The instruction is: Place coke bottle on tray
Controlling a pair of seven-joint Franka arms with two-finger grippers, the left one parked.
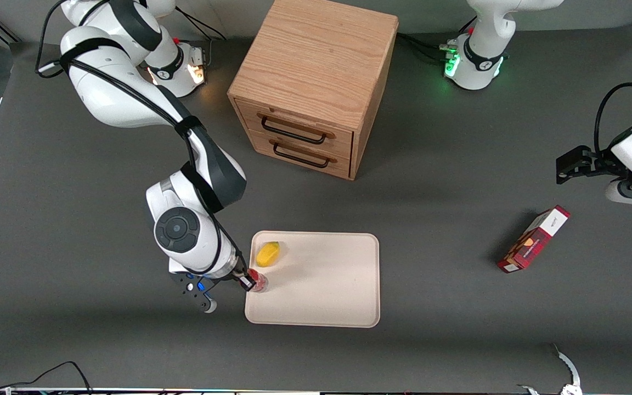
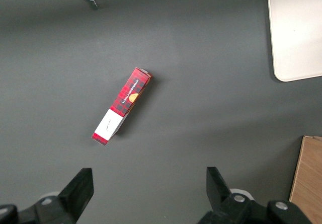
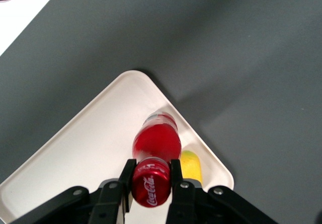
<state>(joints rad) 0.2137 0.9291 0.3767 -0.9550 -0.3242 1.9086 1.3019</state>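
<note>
Coke bottle (image 3: pixel 156 142): stood upright, pinched at the neck just under its red cap; in the front view it sat left of centre, low in the frame, over the tray's edge toward the working arm.
Tray (image 1: pixel 338 285): lay flat in the lower middle of the front view, nearer the camera than the wooden drawer cabinet (image 1: pixel 316 82).
Yellow object (image 1: pixel 268 254): rested on the tray in its upper left corner, just beside the bottle but apart from it, so the bottle was likely kept to bare surface.
Gripper (image 3: pixel 151 176): hung above the tray's edge, pointing down.
Jaws: narrow, closed on the bottle's neck, one finger each side of the cap.
Base: whether it touched the tray could not be told.
Red-and-white box (image 1: pixel 534 240): lay well apart at the right of the front view, toward the parked arm's end.
</note>
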